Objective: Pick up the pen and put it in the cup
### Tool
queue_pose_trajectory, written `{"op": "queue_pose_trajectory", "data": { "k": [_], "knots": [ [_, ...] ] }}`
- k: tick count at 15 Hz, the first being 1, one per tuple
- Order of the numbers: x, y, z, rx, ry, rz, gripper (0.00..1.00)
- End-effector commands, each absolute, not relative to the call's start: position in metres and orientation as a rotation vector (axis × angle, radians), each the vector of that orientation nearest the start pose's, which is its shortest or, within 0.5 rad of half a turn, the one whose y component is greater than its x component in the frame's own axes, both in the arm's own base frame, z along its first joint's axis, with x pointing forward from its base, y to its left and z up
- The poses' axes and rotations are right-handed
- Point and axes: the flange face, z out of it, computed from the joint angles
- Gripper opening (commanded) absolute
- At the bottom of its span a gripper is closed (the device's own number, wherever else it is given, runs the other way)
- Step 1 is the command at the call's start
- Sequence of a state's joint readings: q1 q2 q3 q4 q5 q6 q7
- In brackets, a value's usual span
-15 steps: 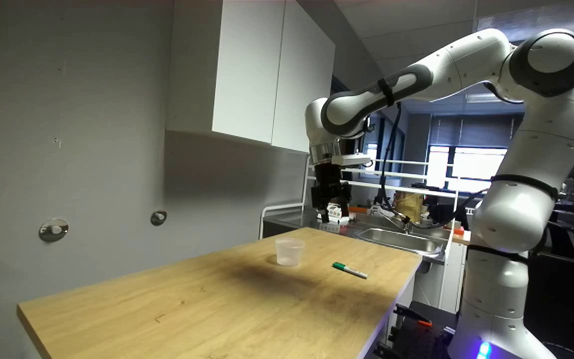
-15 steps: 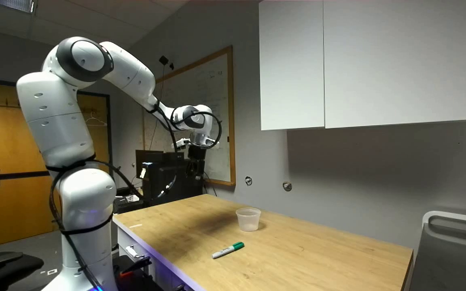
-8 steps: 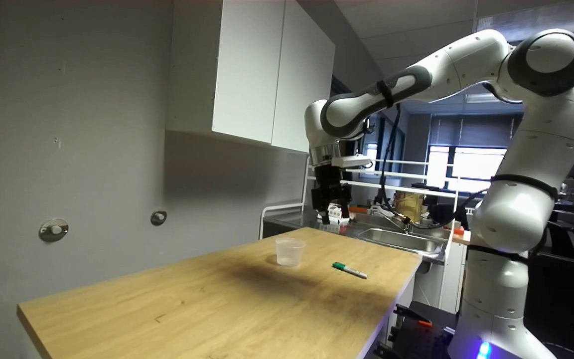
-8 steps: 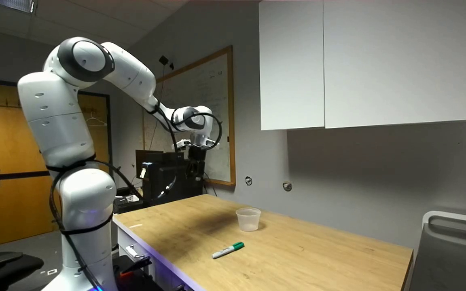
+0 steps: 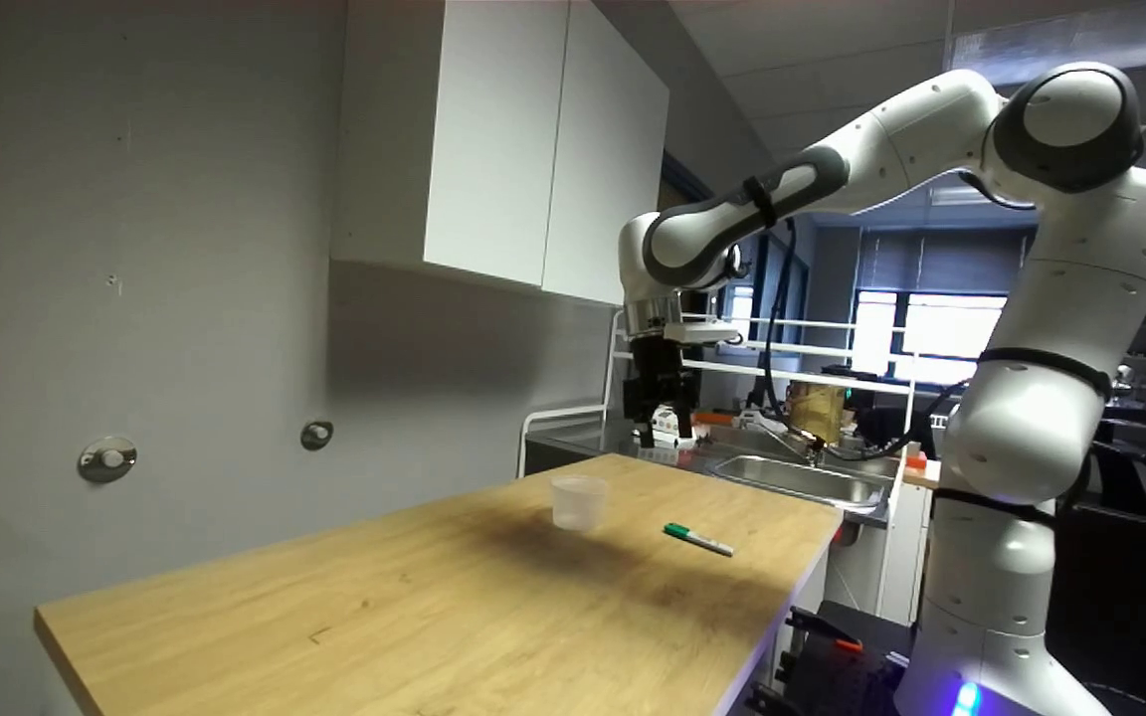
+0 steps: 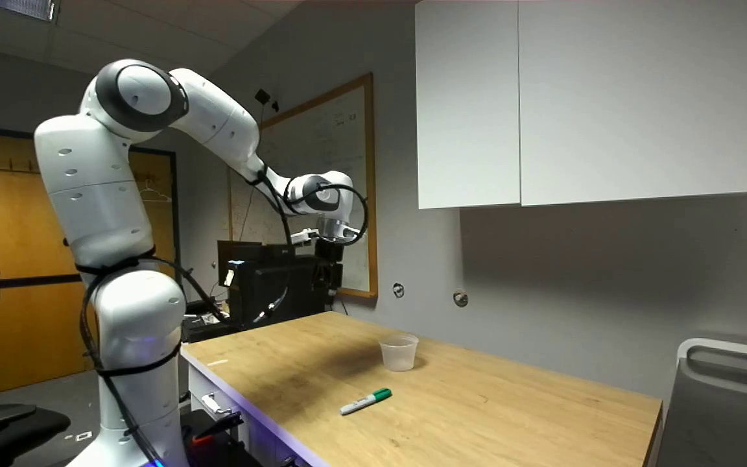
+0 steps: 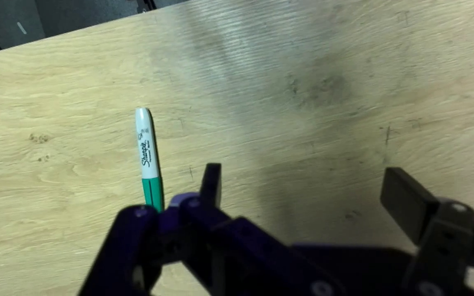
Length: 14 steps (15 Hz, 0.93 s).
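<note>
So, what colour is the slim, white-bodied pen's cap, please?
Green; the cap shows best in the wrist view, partly hidden.

In the wrist view, clear air separates the gripper [image 7: 303,187] from the table [image 7: 261,102], and bare wood shows between its widely parted jaws. The pen [image 7: 148,160] lies left of that gap, its green end passing behind the jaw on the frame's left. In an exterior view, the cup [image 6: 399,355] stands upright mid-frame, with a strip of bare table between it and the pen. At upper right, the wall cabinet [image 6: 607,97] blocks the space overhead.
</note>
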State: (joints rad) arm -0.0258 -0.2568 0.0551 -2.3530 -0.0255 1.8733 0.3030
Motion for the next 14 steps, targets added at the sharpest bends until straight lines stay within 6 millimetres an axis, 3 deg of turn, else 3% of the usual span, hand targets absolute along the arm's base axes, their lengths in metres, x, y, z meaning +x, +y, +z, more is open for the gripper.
{"op": "queue_pose_trajectory", "data": {
  "k": [1, 8, 14],
  "knots": [
    [0.441, -0.031, 0.406, -3.136, 0.397, 0.305, 1.0],
    [0.447, -0.109, 0.372, -3.052, 0.24, 0.297, 1.0],
    [0.452, -0.137, 0.327, -3.031, 0.15, 0.356, 1.0]
  ]
}}
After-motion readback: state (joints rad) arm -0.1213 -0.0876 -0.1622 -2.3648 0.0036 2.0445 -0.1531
